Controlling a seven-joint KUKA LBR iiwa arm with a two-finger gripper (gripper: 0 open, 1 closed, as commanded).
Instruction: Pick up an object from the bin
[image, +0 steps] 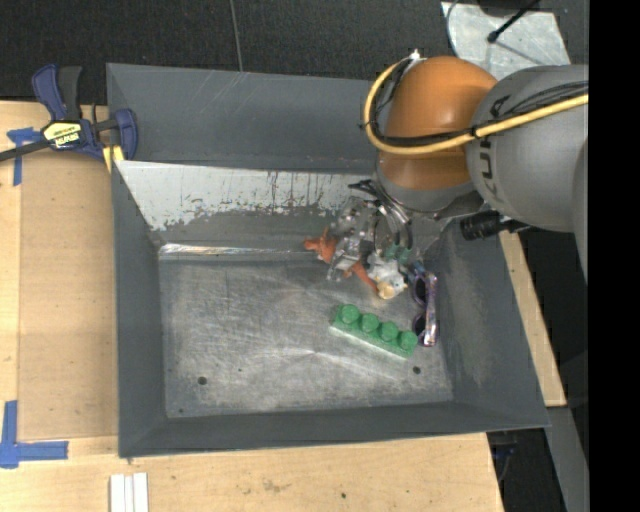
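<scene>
Floor (240, 335) seemingly free left of heap (386, 284).

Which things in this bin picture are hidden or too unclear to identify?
- Camera view: the small heap below the end effector is too tangled and small to name.
- Camera view: the arm covers the far right corner of the bin.
- Camera view: the purple thing beside the green block is too small to identify.

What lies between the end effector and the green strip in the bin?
In the camera view, a small white and orange piece lies between the end effector and the green strip.
</scene>
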